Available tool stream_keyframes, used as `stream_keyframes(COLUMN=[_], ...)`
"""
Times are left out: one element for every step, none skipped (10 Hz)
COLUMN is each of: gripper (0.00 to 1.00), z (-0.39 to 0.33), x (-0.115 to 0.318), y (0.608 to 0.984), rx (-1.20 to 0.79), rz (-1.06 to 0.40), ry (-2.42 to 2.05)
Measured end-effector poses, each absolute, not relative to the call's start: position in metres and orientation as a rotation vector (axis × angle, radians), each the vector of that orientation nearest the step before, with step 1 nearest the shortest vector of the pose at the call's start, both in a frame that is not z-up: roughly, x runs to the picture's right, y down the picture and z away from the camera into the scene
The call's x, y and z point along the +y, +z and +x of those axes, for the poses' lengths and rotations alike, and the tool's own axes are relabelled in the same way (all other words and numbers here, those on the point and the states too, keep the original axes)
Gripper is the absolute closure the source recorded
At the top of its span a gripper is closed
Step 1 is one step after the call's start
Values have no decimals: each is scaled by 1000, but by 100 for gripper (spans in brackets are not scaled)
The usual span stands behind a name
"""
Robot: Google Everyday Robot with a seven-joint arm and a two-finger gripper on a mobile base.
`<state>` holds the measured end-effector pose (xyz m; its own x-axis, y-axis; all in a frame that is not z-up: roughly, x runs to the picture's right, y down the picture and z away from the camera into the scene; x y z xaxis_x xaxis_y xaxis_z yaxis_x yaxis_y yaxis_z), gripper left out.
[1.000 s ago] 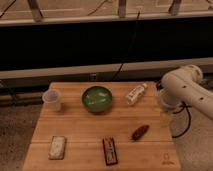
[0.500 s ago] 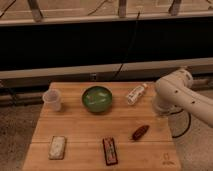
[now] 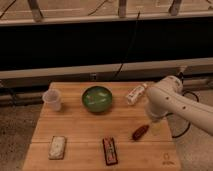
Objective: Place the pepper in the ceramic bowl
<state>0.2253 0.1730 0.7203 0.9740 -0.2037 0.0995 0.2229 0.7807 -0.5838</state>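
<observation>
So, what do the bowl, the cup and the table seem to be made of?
The ceramic bowl: likely glazed ceramic, glossy green shine. The cup: probably thin plastic, translucent. The table: wood, pale planks with seams. The gripper hangs near the pepper, at the table's right.

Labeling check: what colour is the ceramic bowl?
The ceramic bowl is green, camera view; gripper near the pepper.

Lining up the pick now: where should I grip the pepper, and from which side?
Take the pepper across its middle, from straight above, closing across its width: it lies flat, slim and slanted. The gripper hangs near its far end.
</observation>
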Motion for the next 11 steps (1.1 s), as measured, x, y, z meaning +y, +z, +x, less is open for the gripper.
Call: stream_keyframes(gripper=[20,20,20,20,20,20,20,20,20,20,20], z=[217,216,215,212,209,209,208,208,210,211,210], x=[180,183,188,195,201,204,209,213,219,224,228], y=[726,728,731,736,741,744,747,751,755,761,764], rx=[-43,-46,-51,-61,-70,-76,-84,-94,-102,-115,-131], rz=[-639,-641,-643,-646,-645,-645,-645,-646,-650,-650,-651], ry=[-266,-285,-309,-335,-358,-378,-396,-416,-424,-429,-436])
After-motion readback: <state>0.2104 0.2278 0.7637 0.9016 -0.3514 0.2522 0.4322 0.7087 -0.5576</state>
